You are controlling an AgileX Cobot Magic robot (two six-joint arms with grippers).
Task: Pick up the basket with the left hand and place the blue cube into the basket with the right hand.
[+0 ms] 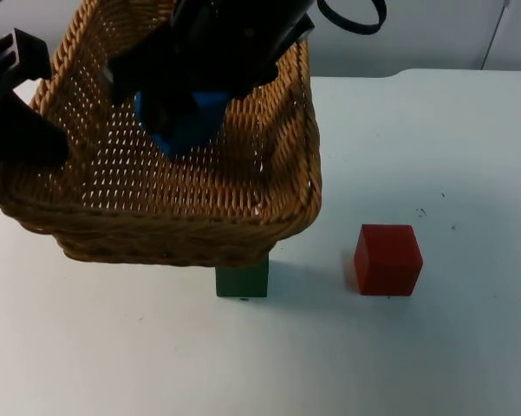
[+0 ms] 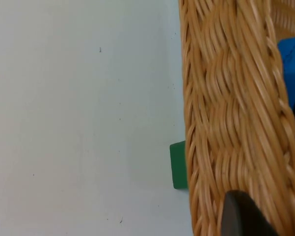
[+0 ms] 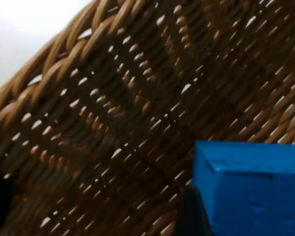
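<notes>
Holding the basket (image 1: 199, 208) aloft by its rim with the left gripper (image 1: 17, 121), closed on the wicker. The blue cube (image 1: 186, 126), let go by the right gripper (image 1: 182, 104), rests inside the basket (above the green cube (image 1: 243, 279)).

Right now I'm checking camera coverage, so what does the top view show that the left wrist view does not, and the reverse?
Top view alone: the red cube on the table, the basket's whole open inside, and the right hand inside it beside the blue cube.

Left wrist view alone: the basket's outer woven wall from close by, with the left hand's fingertip at its rim.

Both: basket, blue cube, white table, and the green cube partly hidden behind the basket.
</notes>
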